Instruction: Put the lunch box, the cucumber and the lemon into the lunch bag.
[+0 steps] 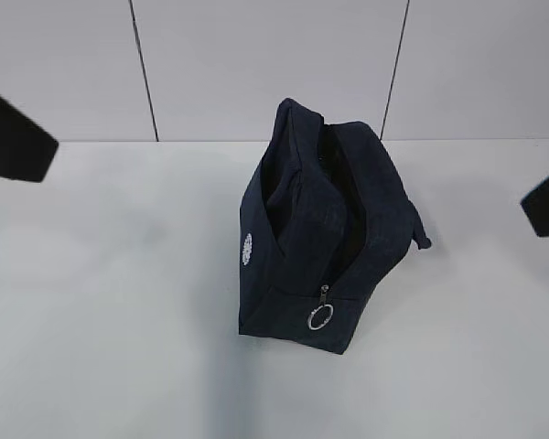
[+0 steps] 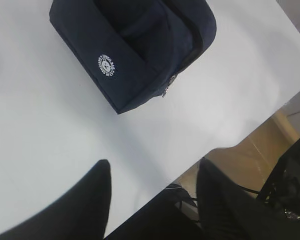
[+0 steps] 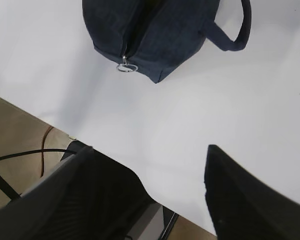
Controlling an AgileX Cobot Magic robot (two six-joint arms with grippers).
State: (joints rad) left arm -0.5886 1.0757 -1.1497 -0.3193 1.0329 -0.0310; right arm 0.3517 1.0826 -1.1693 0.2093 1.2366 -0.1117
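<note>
The dark navy lunch bag [image 1: 293,265] stands in the middle of the white table, its zipper undone along the top and the silver ring pull [image 1: 320,317] hanging at its near end. The inside is dark, and the lunch box, the cucumber and the lemon are out of view. The left wrist view has the lunch bag [image 2: 135,60] far off, beyond my open, empty left gripper [image 2: 154,165]. My right gripper [image 3: 150,150] is also open and empty, well short of the lunch bag [image 3: 175,30].
Black parts of the left arm [image 1: 14,137] and the right arm [image 1: 547,201] show at the sides of the exterior view. A loop handle [image 3: 240,30] sticks out on the bag's right. The table's front edge [image 2: 230,145] lies under both grippers.
</note>
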